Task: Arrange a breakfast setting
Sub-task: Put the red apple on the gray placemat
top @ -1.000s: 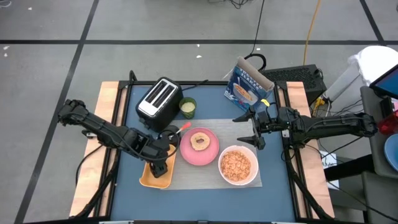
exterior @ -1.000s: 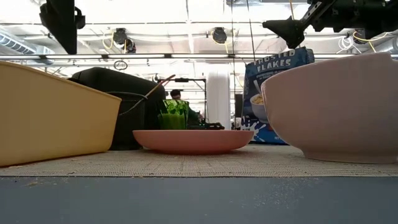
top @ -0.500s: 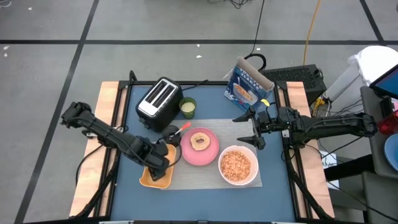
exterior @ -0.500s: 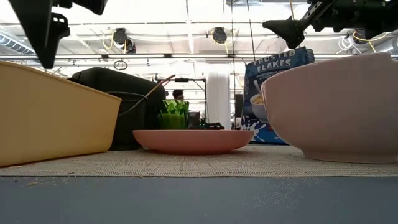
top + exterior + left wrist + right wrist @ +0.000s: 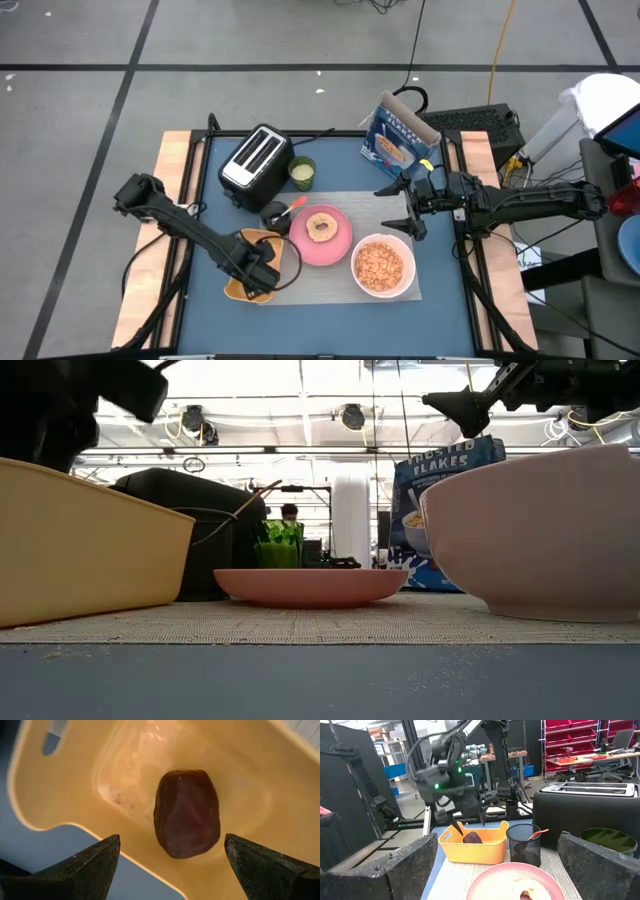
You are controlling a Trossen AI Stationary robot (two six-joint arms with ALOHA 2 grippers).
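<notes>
Small dark-red oval fruit (image 5: 187, 813) lying flat in the yellow rectangular plastic tray (image 5: 240, 765), long axis crosswise to the spread-wide left gripper (image 5: 172, 865) hovering over it, right gripper (image 5: 400, 207) wide, empty, beside the grey rectangular mat (image 5: 400, 290).

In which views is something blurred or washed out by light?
Right wrist view: the left arm is smeared by motion blur. Low view: the ceiling is overexposed, the yellow tray looms close. Left wrist view: glare on the tray's floor beside the dark-red fruit.
</notes>
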